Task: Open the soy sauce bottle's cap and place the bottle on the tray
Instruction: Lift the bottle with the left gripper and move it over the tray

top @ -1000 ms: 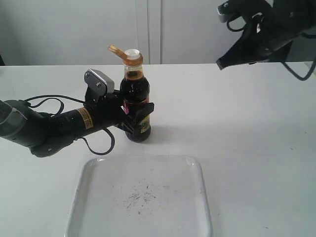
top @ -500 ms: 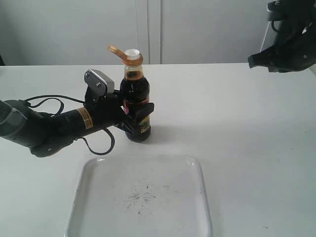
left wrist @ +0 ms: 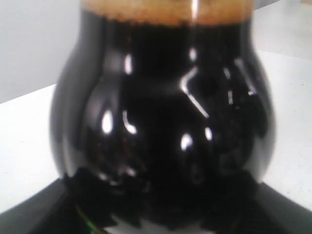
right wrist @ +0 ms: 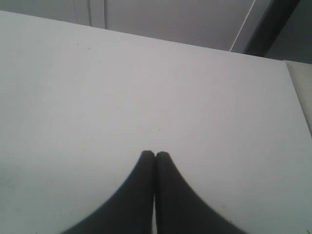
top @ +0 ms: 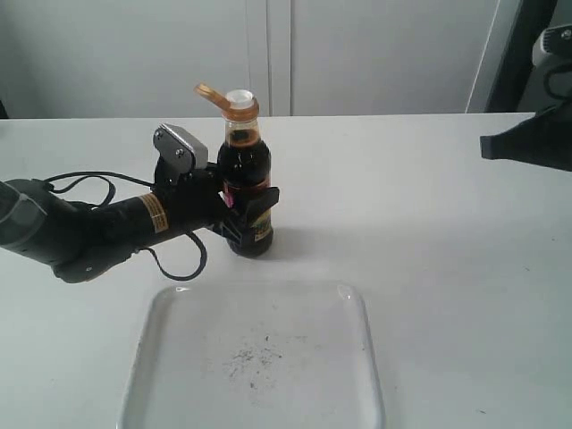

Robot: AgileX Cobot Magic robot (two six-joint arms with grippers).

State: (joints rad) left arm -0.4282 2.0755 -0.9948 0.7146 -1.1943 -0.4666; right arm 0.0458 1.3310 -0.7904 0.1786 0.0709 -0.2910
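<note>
Two pincers show here, one busy and one idle. The left pincer (top: 250,214) is clamped around the lower body of the soy sauce bottle (top: 246,179), its dark fingers (top: 261,202) pressed against the label. The bottle stands upright on the white table (top: 429,223), toward the left of its middle and closer to the far edge than to the near one. Its cap (top: 211,92) is flipped open, tilted up and out on its hinge to the side, leaving the white spout (top: 239,96) bare. In the left wrist view the bottle (left wrist: 163,122) fills nearly the whole picture, dark and glossy, with a brown foam line near the top and black finger edges at the lower corners.

The tray (top: 170,313) lies flat at the near edge of the table, just in front of the bottle and not touching it, with dark specks at its centre.

The right pincer (top: 487,147) hangs at the right edge of the table, well apart from bottle and tray. In the right wrist view the right pincer (right wrist: 155,155) has its fingertips pressed together with nothing between them, over bare table.
</note>
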